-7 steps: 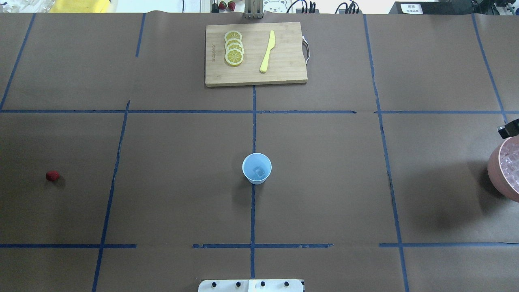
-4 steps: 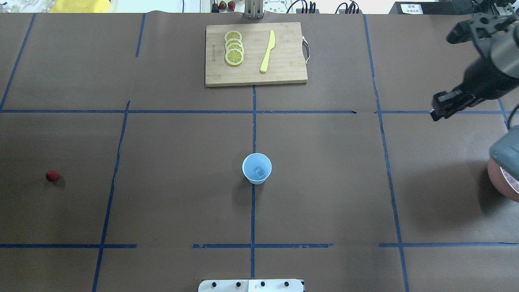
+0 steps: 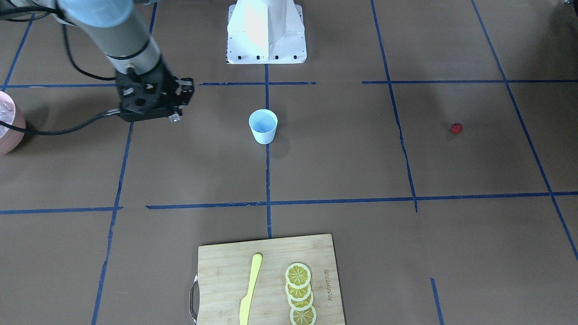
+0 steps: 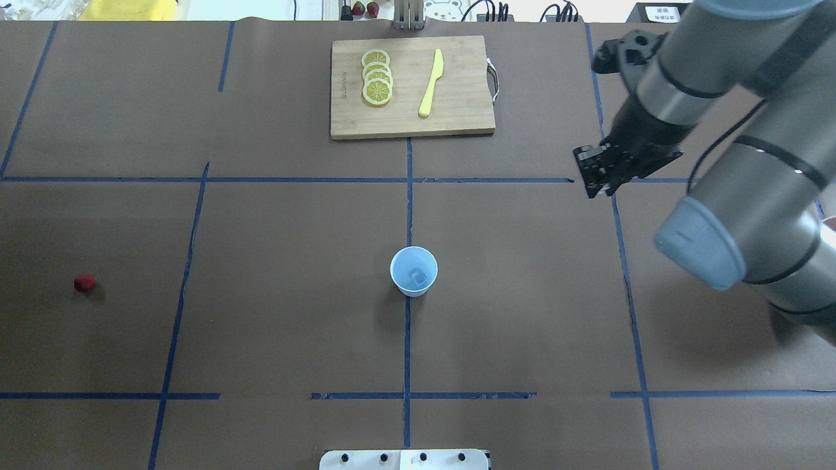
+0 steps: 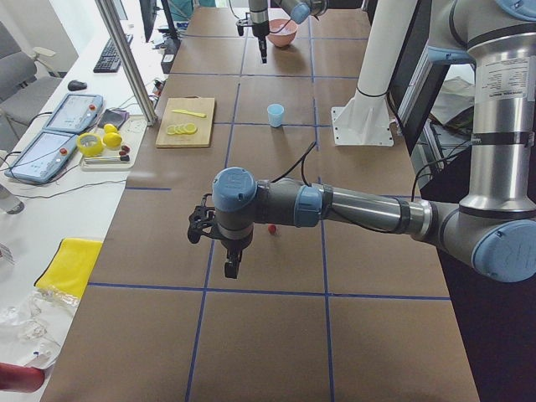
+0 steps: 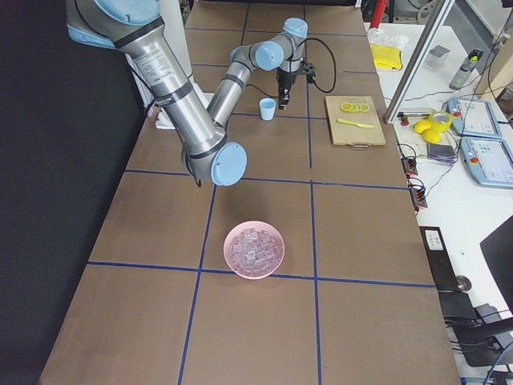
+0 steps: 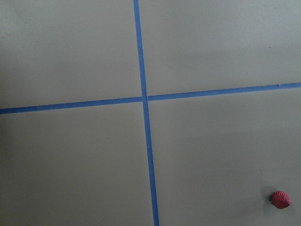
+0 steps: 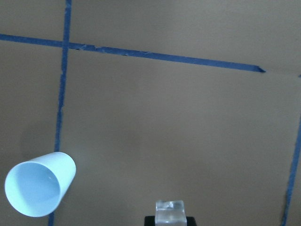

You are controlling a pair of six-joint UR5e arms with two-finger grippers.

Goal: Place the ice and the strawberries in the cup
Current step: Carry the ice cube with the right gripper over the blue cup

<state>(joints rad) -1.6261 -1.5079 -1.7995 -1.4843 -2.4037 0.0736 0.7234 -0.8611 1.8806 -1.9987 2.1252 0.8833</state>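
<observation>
Cup (image 4: 413, 271): centre of the overhead frame, on a blue tape line (image 4: 407, 215). Upright, long axis vertical, mouth up, tapering to the base. One ice cube (image 4: 418, 278) lies in its bottom.

Strawberry (image 4: 84, 282): far left of that frame, well apart from the cup. I can't tell which way it points.

Right gripper (image 4: 597, 173): upper right of the overhead. My right wrist view shows a second cube (image 8: 170, 212) pinched between its fingers at bottom centre.

Bowl (image 3: 13, 133): left edge of the front view, holding ice (image 6: 254, 249).

Left gripper (image 5: 230, 270): seen clearly only from the left side. I can't tell its state.

Board (image 4: 457, 111): printed mark near one edge, too small to read.
</observation>
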